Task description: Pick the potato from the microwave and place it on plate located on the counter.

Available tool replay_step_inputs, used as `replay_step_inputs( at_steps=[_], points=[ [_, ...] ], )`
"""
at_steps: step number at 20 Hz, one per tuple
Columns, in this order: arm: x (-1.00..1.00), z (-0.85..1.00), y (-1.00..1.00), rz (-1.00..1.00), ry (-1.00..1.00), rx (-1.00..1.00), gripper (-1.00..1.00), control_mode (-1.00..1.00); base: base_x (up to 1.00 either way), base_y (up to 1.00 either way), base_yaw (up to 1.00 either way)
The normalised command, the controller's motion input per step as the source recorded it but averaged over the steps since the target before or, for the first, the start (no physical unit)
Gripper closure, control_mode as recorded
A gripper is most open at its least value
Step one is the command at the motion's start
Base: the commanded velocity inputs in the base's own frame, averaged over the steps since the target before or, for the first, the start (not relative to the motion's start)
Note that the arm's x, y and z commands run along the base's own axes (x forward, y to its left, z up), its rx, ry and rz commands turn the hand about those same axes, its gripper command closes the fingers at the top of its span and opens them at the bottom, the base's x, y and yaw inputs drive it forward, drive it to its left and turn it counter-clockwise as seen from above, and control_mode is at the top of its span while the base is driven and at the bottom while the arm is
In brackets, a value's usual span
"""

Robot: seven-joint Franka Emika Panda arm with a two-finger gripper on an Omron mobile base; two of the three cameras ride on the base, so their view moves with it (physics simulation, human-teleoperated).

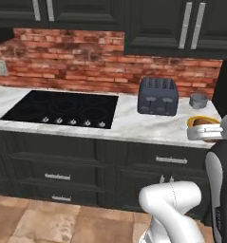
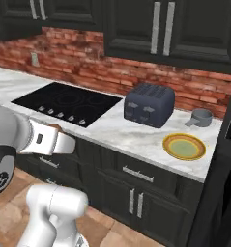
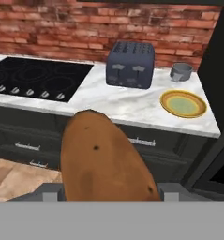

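Closest to the hand camera, the potato (image 3: 101, 159) looms large and brown, standing up between the two dark fingertips (image 3: 50, 193) of the gripper (image 3: 105, 191), whose jaws are closed against its sides and hold it in the air in front of the black lower cabinets (image 3: 33, 140). In the right base view the white hand reaches out from the arm, with a sliver of brown potato (image 2: 53, 126) showing at its upper edge, well short of the counter's front edge. Beyond it lies the counter (image 3: 127, 105), white-grey marble. On the counter's right end sits the plate (image 3: 183, 103), yellow-rimmed with a pale green centre, bare on top and well apart from the potato. Behind and left of the plate stands the dark blue-grey toaster (image 3: 130, 64), and just behind the plate is a small grey pot (image 3: 181, 71). Further left the black cooktop (image 3: 36, 77) is set into the marble. A red brick wall (image 3: 85, 28) runs along the back, with dark upper cabinets (image 2: 151, 29) above it.
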Motion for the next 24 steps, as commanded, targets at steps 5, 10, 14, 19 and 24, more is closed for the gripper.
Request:
replay_step_inputs(
  at_steps=[5,10,14,19,24],
  points=[
    [0.0,0.0,0.0,0.0,0.0,0.0,1.0,1.0,0.61,0.25,-0.59],
    [0.0,0.0,0.0,0.0,0.0,0.0,1.0,1.0,0.72,0.13,-0.42],
    [0.0,0.0,0.0,0.0,0.0,0.0,1.0,1.0,0.65,0.07,-0.28],
    [0.0,0.0,0.0,0.0,0.0,0.0,1.0,1.0,0.62,0.0,-0.14],
    [0.0,0.0,0.0,0.0,0.0,0.0,1.0,1.0,0.37,0.0,0.0]
  ],
)
